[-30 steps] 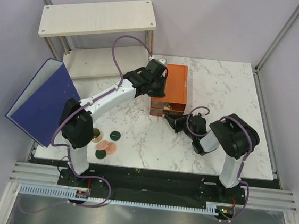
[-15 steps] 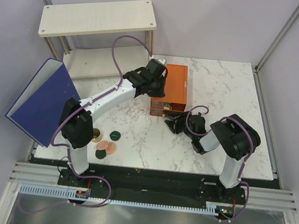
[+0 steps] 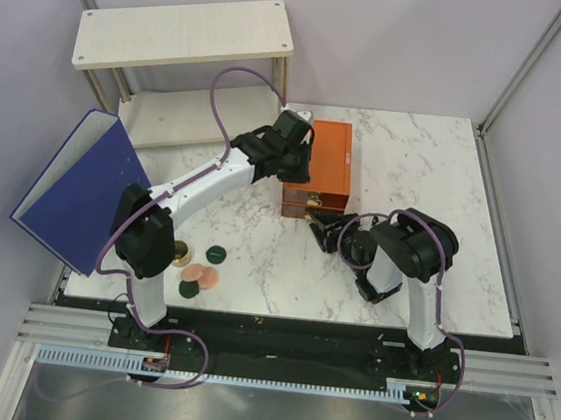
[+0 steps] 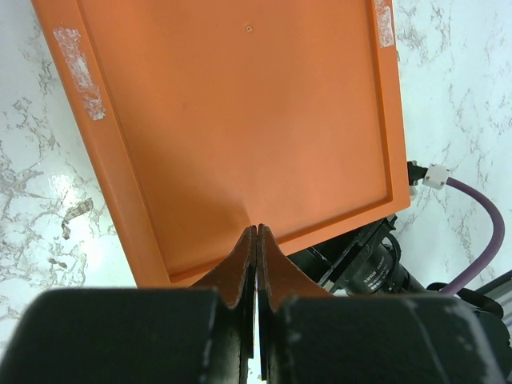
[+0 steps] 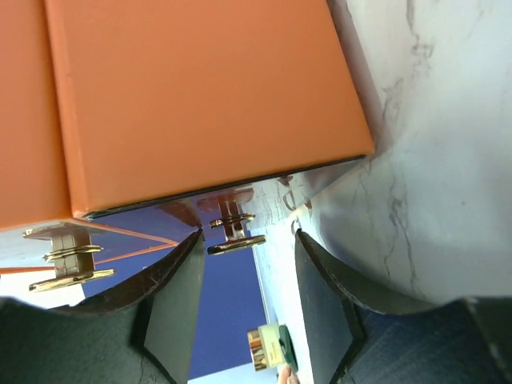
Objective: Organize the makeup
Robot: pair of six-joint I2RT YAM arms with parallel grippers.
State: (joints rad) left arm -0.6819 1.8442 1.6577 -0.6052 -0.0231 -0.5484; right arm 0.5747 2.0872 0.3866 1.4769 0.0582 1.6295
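The makeup lies at the table's front left: a dark green compact (image 3: 217,254), two peach discs (image 3: 196,276), a second dark compact (image 3: 189,288) and a gold-rimmed jar (image 3: 181,255). The jar (image 5: 270,346) also shows far off in the right wrist view. My left gripper (image 3: 300,172) is shut and empty, its fingertips (image 4: 250,237) resting on the orange drawer box's lid (image 4: 240,120). My right gripper (image 3: 319,222) is open at the box's front. A gold drawer knob (image 5: 234,238) sits between its fingers, untouched. A second knob (image 5: 68,268) lies to the left.
The orange drawer box (image 3: 318,164) stands mid-table. A big blue binder (image 3: 82,189) leans at the left edge, close to the makeup. A wooden shelf (image 3: 183,34) stands at the back left. Bare marble (image 3: 426,165) lies right of the box.
My right gripper has opened off the drawer knob, and its elbow has swung left. The left arm, the box and the makeup have not moved.
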